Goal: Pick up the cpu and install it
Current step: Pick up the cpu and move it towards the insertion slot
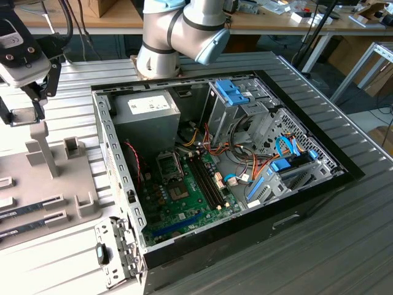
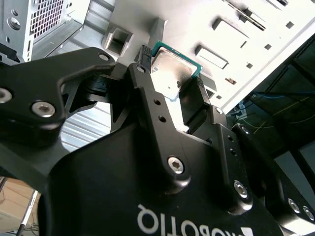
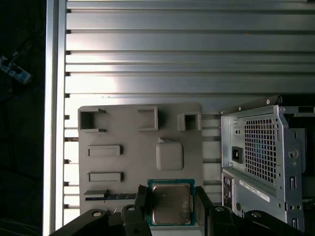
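The pincer grips the cpu by two opposite edges over the grey tray, a chip probably light, stiff and fragile, so edge-only contact seems right.

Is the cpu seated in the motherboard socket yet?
No, in the first wrist view the cpu sits clamped between the fingers of the gripper, over the grey parts tray.

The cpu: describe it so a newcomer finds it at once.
Find the open computer case; at the exterior view's left of it lies a grey parts tray. Above it the gripper clamps the cpu: a small flat square, silver top, green rim, unlike the long thin memory sticks.
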You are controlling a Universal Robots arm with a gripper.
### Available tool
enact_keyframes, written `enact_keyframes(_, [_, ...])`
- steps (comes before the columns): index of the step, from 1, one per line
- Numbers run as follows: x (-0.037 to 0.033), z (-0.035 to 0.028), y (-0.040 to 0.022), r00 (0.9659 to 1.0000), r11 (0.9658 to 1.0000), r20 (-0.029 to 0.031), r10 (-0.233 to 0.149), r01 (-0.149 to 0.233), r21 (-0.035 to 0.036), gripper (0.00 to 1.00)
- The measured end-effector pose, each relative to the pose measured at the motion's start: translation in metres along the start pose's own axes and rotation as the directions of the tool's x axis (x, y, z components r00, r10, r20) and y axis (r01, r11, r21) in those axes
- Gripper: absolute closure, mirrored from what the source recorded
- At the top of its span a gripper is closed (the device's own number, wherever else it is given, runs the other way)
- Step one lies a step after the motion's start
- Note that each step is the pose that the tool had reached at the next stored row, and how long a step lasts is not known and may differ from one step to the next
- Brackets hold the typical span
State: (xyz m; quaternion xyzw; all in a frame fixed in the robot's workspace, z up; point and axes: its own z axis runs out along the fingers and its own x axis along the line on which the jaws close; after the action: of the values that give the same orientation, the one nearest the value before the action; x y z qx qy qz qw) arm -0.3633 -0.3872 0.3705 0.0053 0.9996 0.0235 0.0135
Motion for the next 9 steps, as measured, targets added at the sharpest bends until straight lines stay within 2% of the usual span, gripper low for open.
enact_keyframes(9, [-0.0077,0.0004,0.0001,1.0,1.0,0.0,0.0,0.0,0.0,0.53])
